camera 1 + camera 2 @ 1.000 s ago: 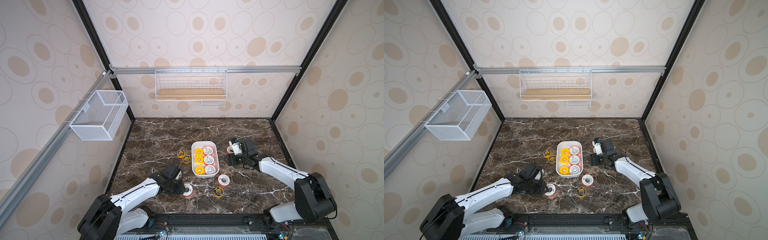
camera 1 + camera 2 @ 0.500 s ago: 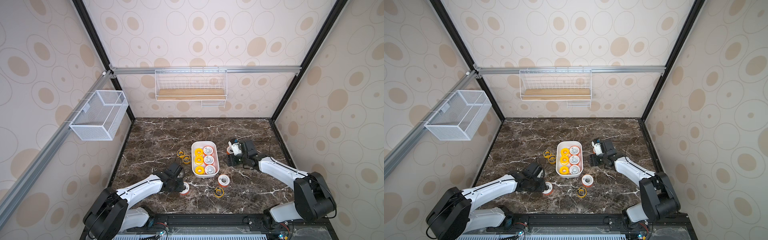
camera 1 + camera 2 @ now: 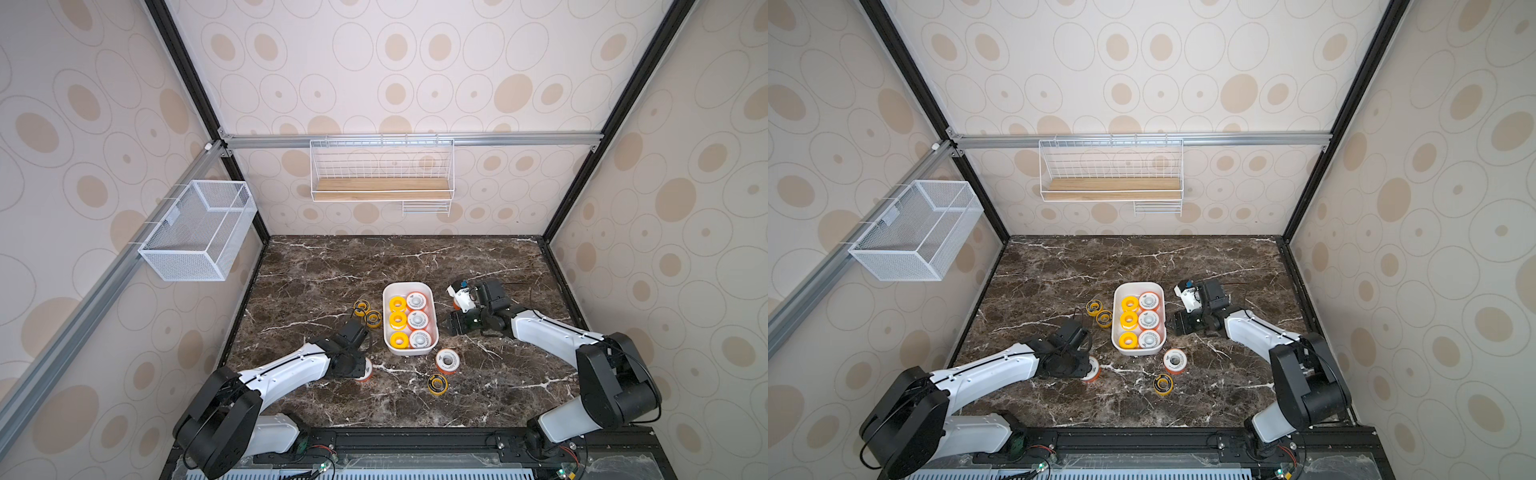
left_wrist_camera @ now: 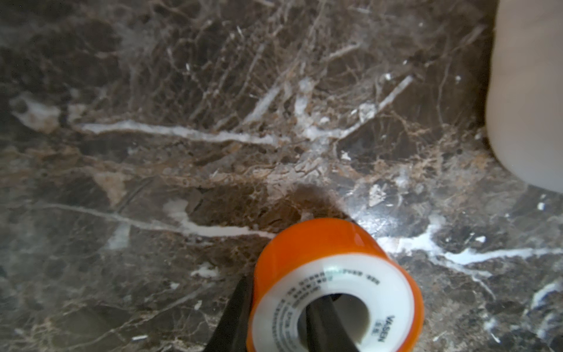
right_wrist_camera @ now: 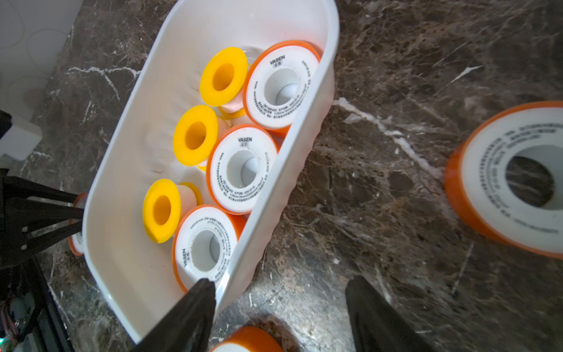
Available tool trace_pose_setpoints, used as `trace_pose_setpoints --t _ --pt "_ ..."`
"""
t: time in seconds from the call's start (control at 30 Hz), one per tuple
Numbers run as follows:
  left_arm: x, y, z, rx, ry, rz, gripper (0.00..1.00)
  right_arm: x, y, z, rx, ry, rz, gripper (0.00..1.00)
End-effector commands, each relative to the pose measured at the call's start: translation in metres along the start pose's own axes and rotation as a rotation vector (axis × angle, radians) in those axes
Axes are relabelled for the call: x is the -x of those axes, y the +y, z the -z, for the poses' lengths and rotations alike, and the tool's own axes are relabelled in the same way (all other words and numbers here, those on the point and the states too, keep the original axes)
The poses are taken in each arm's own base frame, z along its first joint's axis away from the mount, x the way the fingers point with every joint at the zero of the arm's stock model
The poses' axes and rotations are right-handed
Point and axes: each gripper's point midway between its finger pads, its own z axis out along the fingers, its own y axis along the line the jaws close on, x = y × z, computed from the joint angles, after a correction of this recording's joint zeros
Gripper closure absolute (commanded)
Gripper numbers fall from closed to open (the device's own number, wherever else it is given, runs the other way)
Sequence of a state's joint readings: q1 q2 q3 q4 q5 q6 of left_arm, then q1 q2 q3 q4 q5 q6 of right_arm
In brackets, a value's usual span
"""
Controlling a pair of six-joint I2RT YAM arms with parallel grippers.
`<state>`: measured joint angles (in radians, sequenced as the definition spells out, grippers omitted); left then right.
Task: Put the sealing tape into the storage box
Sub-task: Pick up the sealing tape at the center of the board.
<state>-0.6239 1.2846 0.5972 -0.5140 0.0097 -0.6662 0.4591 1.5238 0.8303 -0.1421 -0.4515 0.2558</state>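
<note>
Sealing tape fills much of the storage box [image 3: 409, 353]: six spools [image 3: 417, 321] lie flat in it, three yellow beside three orange, cores upward. The box's long axis runs from the table's near edge toward the back wall.

Since a second ago the left gripper [image 4: 280, 300] has moved from beside the loose orange spool [image 4: 335, 268] onto it, and in both top views the arm now hides most of that spool [image 3: 1094, 370]. The right arm has shifted slightly.

This spool rests on the marble table [image 3: 332, 266] near the box's near corner on the left arm's side, apart from the box, with its white printed face up and its axis roughly upright.

In the left wrist view, one dark finger reaches into the core and the other presses the orange outer wall, so the jaws pinch the spool's side.

The right gripper [image 5: 280, 282] stands spread and grips nothing; one fingertip [image 5: 198, 301] is at the box's outer wall.
</note>
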Motion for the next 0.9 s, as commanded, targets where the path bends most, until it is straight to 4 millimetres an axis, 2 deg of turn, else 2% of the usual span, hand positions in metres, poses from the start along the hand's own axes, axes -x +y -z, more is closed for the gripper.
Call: trace_pose_setpoints --t 0.0,0.27,0.43,0.63,0.87 --pt "0.018 0.003 0.018 0.041 -0.064 0.007 0.75 0.010 0.013 -0.001 0.087 -0.009 0.012 0.27" --pt "0.066 -0.005 0.059 0.051 -0.217 -0.005 0.76 0.007 0.022 -0.010 0.171 0.021 -0.005 0.38" --pt "0.104 -0.028 0.081 -0.007 -0.284 -0.024 0.76 0.006 0.026 -0.014 0.205 0.034 -0.013 0.47" --pt "0.143 -0.069 0.089 -0.108 -0.293 -0.067 0.76 0.004 0.024 -0.019 0.211 0.052 -0.032 0.55" --pt "0.184 -0.098 0.078 -0.167 -0.281 -0.086 0.76 0.002 0.024 -0.022 0.220 0.059 -0.043 0.66"
